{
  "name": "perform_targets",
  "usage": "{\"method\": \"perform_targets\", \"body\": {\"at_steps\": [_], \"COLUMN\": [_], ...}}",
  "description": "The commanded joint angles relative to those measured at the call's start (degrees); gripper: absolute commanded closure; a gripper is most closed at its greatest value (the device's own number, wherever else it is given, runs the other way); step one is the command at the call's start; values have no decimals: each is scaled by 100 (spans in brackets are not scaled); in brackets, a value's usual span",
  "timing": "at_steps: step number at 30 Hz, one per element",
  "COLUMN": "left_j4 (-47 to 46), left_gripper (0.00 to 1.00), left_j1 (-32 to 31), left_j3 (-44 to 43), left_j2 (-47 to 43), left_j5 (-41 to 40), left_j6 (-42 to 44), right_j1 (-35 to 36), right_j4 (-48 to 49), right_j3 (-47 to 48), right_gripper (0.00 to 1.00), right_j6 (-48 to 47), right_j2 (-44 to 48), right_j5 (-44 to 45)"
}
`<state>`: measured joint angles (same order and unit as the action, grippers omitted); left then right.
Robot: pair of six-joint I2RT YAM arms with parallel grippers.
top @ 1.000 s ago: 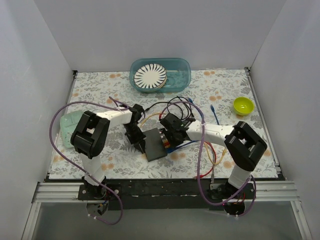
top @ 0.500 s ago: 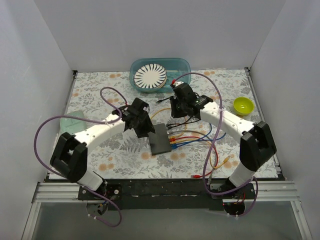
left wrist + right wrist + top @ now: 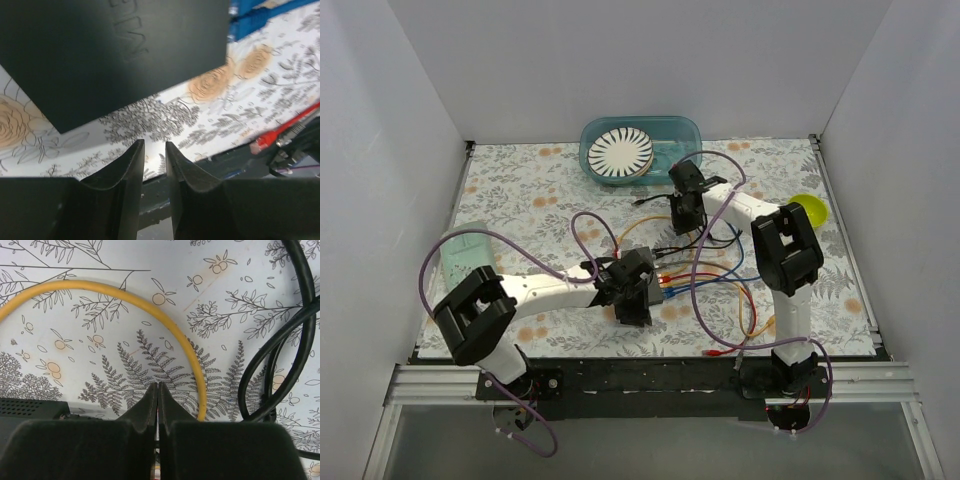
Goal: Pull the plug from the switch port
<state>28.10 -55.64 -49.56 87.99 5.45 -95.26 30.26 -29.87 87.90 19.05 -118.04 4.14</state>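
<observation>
The switch [image 3: 648,266] is a flat dark grey box lying mid-table, with red, orange and blue plugs [image 3: 668,284] in the sockets on its right edge. My left gripper [image 3: 628,292] hovers over its near end. In the left wrist view the switch [image 3: 100,55] fills the top, blue plugs [image 3: 245,22] show at its corner, and my left gripper [image 3: 155,147] stands slightly open with nothing between its fingers. My right gripper [image 3: 684,208] is just behind the switch, close to the teal tub. In the right wrist view it [image 3: 158,387] is shut above the tablecloth, beside a yellow cable [image 3: 165,315].
A teal tub [image 3: 685,140] with a striped plate [image 3: 621,153] stands at the back. A yellow-green bowl [image 3: 810,212] is at the right and a pale green item [image 3: 458,250] at the left. Loose cables [image 3: 740,300] and black cable loops [image 3: 295,340] lie right of the switch. A red plug [image 3: 265,142] lies loose.
My left gripper has swung from the switch's far left side to over its near end. My right gripper left the switch's sockets a second ago and has stayed near the tub since.
</observation>
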Motion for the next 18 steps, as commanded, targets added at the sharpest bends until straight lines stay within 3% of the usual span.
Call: {"method": "perform_targets", "body": {"at_steps": [1,8,14,18], "left_j4": [-454,-498,-612,-428], "left_gripper": [76,73,69,68], "left_j1": [-17,105,1009,1835], "left_j3": [139,157,631,449], "left_j2": [463,1325,1309,1326], "left_j5": [315,474,667,641], "left_j6": [17,-194,-379,-204], "right_j1": [-64,-47,190,454], "right_j4": [-28,481,798,991], "right_j3": [-368,-2091,-3234,-3797], "right_gripper": [99,99,99,99], "right_j6": [-94,152,239,468], "right_j2": [359,1221,1889,2372], "right_j5": [-37,-317,-599,-853]}}
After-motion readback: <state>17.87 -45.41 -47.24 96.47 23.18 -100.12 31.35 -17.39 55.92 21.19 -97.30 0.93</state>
